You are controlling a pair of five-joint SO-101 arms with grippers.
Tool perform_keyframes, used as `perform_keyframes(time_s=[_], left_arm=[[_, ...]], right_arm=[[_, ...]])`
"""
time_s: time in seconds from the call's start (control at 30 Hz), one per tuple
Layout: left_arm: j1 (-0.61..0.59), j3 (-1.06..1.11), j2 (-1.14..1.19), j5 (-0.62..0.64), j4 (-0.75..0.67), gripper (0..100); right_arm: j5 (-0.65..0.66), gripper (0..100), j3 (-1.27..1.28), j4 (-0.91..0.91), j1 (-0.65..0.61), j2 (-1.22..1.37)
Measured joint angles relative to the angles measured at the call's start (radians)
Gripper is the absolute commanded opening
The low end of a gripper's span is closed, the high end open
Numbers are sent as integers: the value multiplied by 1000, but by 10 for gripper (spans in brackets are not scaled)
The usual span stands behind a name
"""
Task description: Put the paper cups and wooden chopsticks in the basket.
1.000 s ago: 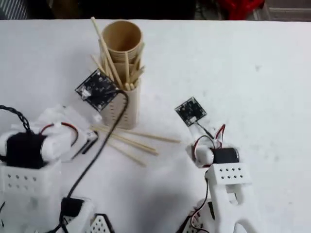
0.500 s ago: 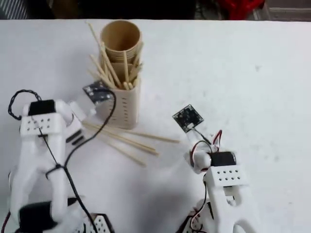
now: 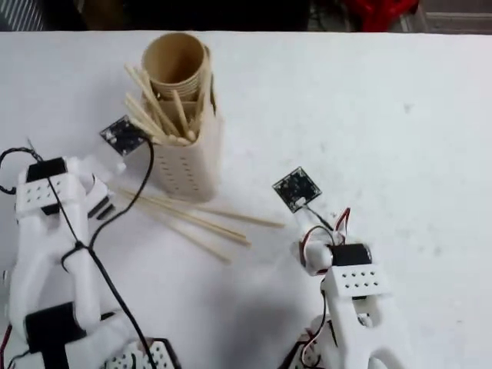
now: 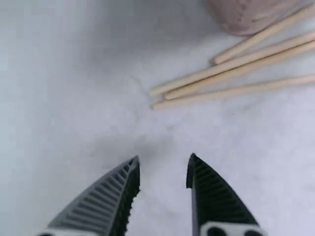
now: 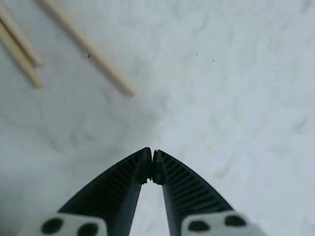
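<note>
Your left gripper (image 4: 163,160), jaws apart, has left the basket (image 3: 188,165) and is drawing away to the left; right gripper (image 5: 151,153) stays closed.

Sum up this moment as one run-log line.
left gripper: open, over white table | right gripper: shut | tan paper cups: in cream perforated basket | loose wooden chopsticks: on table beside basket

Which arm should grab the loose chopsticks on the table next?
Probably left. The left jaws stand open just above the table, with the ends of the loose chopsticks lying close ahead of them. The right jaws are shut, and the chopstick ends near them lie off to one side.
</note>
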Motion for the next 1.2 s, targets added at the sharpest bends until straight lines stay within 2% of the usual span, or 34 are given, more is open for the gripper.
perform_keyframes(time_s=[0.1, 0.23, 0.33, 0.4, 0.5, 0.57, 0.73, 0.87, 1.0, 1.2], left_arm=[[14, 3, -94, 5, 61, 170], [57, -54, -261, 157, 130, 170], [64, -153, -368, 331, 166, 170], [54, -218, -404, 496, 180, 170], [5, -256, -405, 720, 195, 172], [-17, -262, -381, 798, 198, 172], [-75, -262, -242, 847, 181, 172], [-98, -262, -97, 850, 127, 172], [-129, -262, 48, 850, 51, 172], [-160, -270, 219, 850, -69, 172]], right_arm=[[0, 18, 2, -2, 0, 0], [0, 18, 2, -2, 2, 0], [-6, 19, -43, 11, 0, 0], [-58, 19, -135, 77, 0, 2], [-147, 44, -354, 230, -37, 18], [-206, 97, -549, 347, -78, 74], [-396, 222, -1077, 583, -224, 328], [-537, 229, -1464, 689, -341, 565], [-640, 230, -1809, 755, -379, 744], [-704, 232, -2167, 848, -430, 928]])
